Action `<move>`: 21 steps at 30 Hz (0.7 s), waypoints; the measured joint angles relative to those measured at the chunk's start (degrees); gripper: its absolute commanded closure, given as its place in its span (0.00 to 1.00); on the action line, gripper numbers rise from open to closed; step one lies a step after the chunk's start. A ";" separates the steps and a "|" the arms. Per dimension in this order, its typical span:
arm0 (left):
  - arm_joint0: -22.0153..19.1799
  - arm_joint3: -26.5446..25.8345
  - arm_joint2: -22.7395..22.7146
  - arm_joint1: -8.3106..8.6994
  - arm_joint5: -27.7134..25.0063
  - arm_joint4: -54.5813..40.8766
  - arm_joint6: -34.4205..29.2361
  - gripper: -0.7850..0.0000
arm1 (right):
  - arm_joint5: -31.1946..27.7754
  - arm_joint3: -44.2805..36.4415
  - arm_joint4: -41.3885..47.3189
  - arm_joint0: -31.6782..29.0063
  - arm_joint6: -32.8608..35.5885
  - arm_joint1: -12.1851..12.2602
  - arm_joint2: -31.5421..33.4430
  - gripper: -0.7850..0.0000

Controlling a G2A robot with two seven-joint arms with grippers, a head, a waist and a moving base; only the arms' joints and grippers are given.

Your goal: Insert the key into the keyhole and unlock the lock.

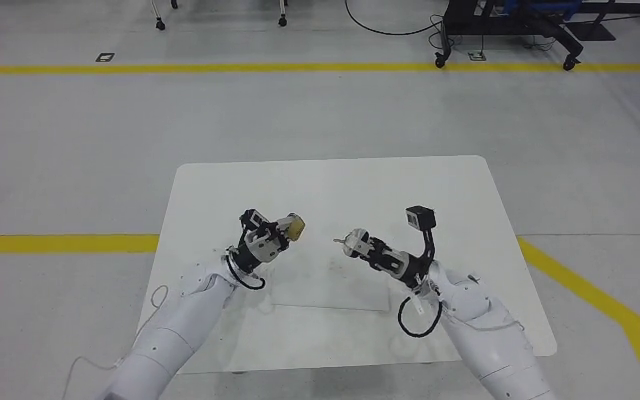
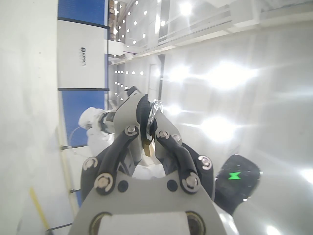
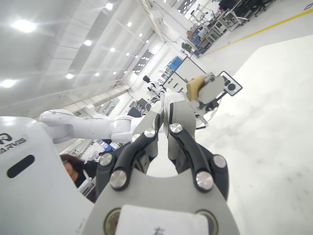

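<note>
White bench (image 1: 330,180) on a pale grey workshop floor (image 1: 120,130), with yellow lines (image 1: 300,68) painted across the floor beyond its far edge and along both its sides, and a dark wheeled frame (image 1: 510,25) parked at the far right: that is what I have on the top view. Both arms come in from the near side and meet above the middle of the bench, neither resting on it. My left gripper (image 2: 150,122) sits left of centre, its fingers (image 2: 129,113) clamped on the lock (image 1: 292,228). On the left wrist view the silver shackle (image 2: 154,111) is pinched between the pads and a corner of the brass body (image 2: 147,149) shows lower in the gap. From above, the brass body sticks out of the fingers toward the right, facing the other arm. My right gripper (image 1: 352,241) is right of centre at about the same depth, fingers together on the key (image 3: 163,113), which I see as a thin metal edge squeezed between the pads on the right wrist view; from above a small silver tip pokes out toward the left. That same wrist view shows the lock just past the key's end, brass face turned my way. Key and lock are near each other and roughly in line, but a gap of bare bench shows between them and they do not touch. I cannot make out the keyhole itself.
</note>
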 measured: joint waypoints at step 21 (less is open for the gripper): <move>-0.87 0.39 -1.27 -2.08 0.71 5.99 2.84 1.00 | 5.98 -10.42 -17.94 -5.61 -10.64 -0.05 0.71 1.00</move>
